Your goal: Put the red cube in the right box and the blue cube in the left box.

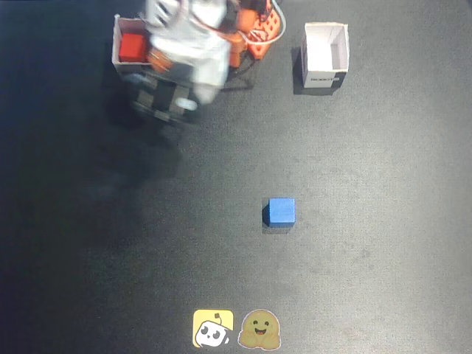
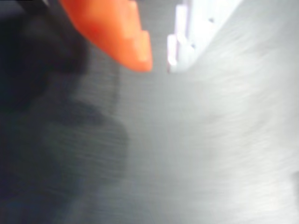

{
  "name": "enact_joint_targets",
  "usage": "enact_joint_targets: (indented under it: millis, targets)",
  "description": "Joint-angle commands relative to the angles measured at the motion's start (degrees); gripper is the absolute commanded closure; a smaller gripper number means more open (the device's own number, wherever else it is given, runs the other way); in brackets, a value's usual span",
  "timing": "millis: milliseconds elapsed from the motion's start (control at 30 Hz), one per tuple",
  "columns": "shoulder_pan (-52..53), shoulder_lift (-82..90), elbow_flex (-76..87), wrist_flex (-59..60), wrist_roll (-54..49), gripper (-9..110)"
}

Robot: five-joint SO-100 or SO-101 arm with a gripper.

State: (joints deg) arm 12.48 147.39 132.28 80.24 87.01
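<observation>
The red cube (image 1: pixel 133 47) already sits inside the white card box (image 1: pixel 118 46) at the upper left of the fixed view, tucked just behind the arm (image 1: pixel 184 51), which blurs over that box's near edge. The blue cube (image 1: pixel 282 211) lies alone on the dark mat (image 1: pixel 383 243), well apart from the fingers and below them in the fixed view, with nothing touching it. The second white box (image 1: pixel 324 55), open and empty with its black strip facing front, stands off to the other side of the arm.

In the wrist view an orange finger (image 2: pixel 117 32) points down from the top edge, with the other, white finger (image 2: pixel 187 42) just beside it; everything is smeared, and nothing sits at that fingertip. I cannot tell whether the fingers are parted or closed.

From where I stand, the likeliest trouble is the arm clipping the box holding the red cube while it is this close, since light card slides or tips easily. After that, a fast approach could nudge the blue cube away rather than straddle it. The two boxes look alike, so dropping blue in with red is also possible.
</observation>
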Motion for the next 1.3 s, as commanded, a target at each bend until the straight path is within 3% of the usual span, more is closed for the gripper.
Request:
enact_joint_targets:
  millis: [0,767,967,1267]
  targets:
    - [-4.9,1.1,-0.4,-1.3,1.1,100]
    - [-14.8,7.1,8.6,-4.7,-4.4,100]
    - [-20.7,7.2,8.2,-5.6,-0.6,100]
    - [-25.2,-4.0,4.7,-13.7,0.8,99]
